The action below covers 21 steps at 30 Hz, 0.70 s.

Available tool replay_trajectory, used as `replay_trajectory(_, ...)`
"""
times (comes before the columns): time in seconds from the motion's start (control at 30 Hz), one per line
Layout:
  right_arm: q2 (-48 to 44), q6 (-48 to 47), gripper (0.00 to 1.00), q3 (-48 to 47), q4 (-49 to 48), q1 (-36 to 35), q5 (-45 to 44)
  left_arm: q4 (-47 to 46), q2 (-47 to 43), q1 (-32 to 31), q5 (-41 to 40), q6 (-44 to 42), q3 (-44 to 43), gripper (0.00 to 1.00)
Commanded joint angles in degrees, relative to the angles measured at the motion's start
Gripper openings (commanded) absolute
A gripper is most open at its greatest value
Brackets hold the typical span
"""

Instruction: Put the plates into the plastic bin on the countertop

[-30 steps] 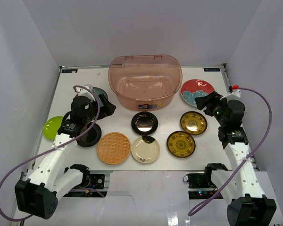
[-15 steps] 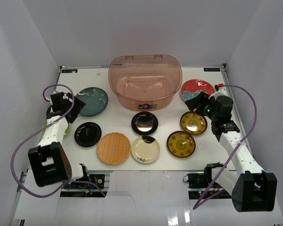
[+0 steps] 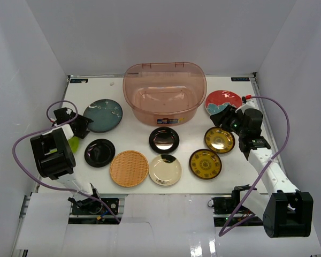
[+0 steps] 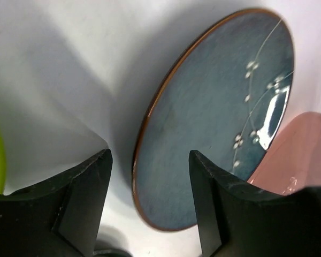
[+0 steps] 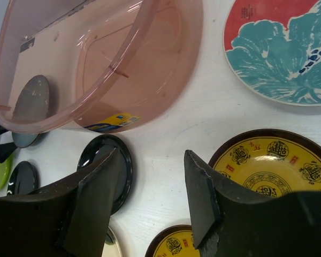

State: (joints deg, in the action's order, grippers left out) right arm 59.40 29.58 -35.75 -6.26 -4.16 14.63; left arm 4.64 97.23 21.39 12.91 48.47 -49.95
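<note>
The left gripper [image 3: 81, 127] is held low at the left of the top view, its fingers apart and empty. The dark teal plate [image 3: 103, 115] lies flat on the countertop [image 3: 134, 124] just to its right. In the left wrist view the plate's near rim is framed in the gap between the fingers, running from upper right to lower left; contact cannot be made out. The left arm is judged much the nearer to this plate; it is folded tightly over its base, wrist turned toward frame right. The plastic bin [image 3: 165, 66] stands up and to the right of the plate, with no plates seen inside. The right gripper [image 3: 220, 116], likewise spread and empty, is poised between the red plate [image 3: 227, 99] and a gold-patterned plate [image 3: 220, 140].
</note>
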Motion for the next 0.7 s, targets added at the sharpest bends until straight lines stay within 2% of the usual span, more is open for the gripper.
replay_trajectory(0.0, 0.1, 0.4, 0.57, 0.9, -3.7, 0.5, -3.8, -4.2, 3.7, 0.3, 2.5, 0.5, -1.2, 0.69)
replay_trajectory(0.07, 2.3, 2.9, 0.57, 1.2, -4.1, 3.3, -3.3, -8.2, 5.2, 0.3, 3.4, 0.7, -1.0, 0.61)
replay_trajectory(0.1, 3.0, 4.0, 0.6, 1.4, -5.5, 5.7, -3.1, -9.2, 6.5, 0.3, 4.3, 1.9, -0.9, 0.52)
replay_trajectory(0.2, 6.2, 9.3, 0.68, 2.0, -10.0, 12.5, -1.8, -13.7, 8.0, 0.3, 7.2, 3.9, 0.8, 0.26)
replay_trajectory(0.27, 10.7, 11.3, 0.71, 0.9, -11.3, 16.3, -0.6, -17.4, 8.5, 0.3, 9.2, 6.0, 1.8, 0.0)
replay_trajectory(0.43, 20.2, 12.7, 0.75, -2.2, -13.1, 19.5, -1.4, -21.5, 3.7, 0.3, 12.6, 8.1, 2.9, 0.0)
replay_trajectory(0.5, 24.5, 13.2, 0.78, -3.4, -14.0, 20.1, -3.4, -23.6, -2.1, 0.3, 13.8, 9.7, 3.5, 0.0)
replay_trajectory(0.67, 34.7, 16.5, 0.79, -6.7, -17.7, 20.7, -1.6, -26.0, -14.5, 0.3, 16.2, 13.6, 2.9, 0.0)
